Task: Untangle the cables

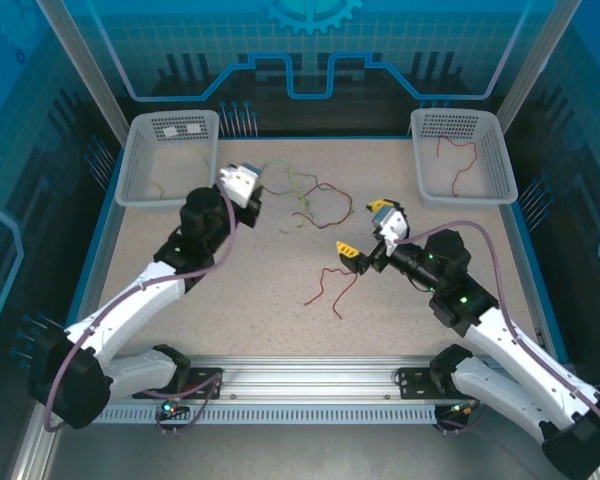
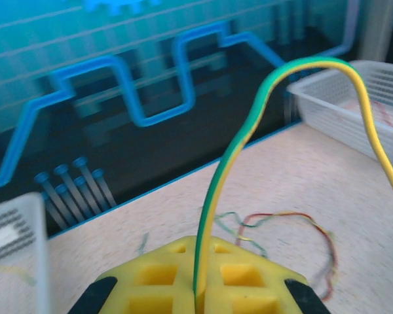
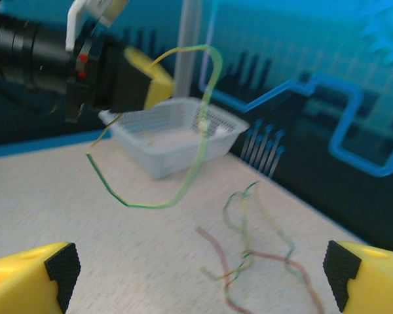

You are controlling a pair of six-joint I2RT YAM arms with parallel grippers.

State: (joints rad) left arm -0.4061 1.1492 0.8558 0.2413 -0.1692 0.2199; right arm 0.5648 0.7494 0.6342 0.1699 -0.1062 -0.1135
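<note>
On the worktop [image 1: 280, 320], between the arms, sits the tangle [image 1: 315, 200]. Our left hand [image 2: 200, 288] pinches the green-yellow cable [image 2: 249, 124] up high and our right hand [image 1: 365, 230] is spread wide. Its far end hangs free of the tangle.

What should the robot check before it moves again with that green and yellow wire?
1. Left gripper shut on the green-yellow cable: ok.
2. Right gripper open and holding nothing: ok.
3. Held cable free of the pile of cables: ok.
4. Pile untangled: not ok, its cables cross each other.
5. Room in the left basket: ok.
</note>
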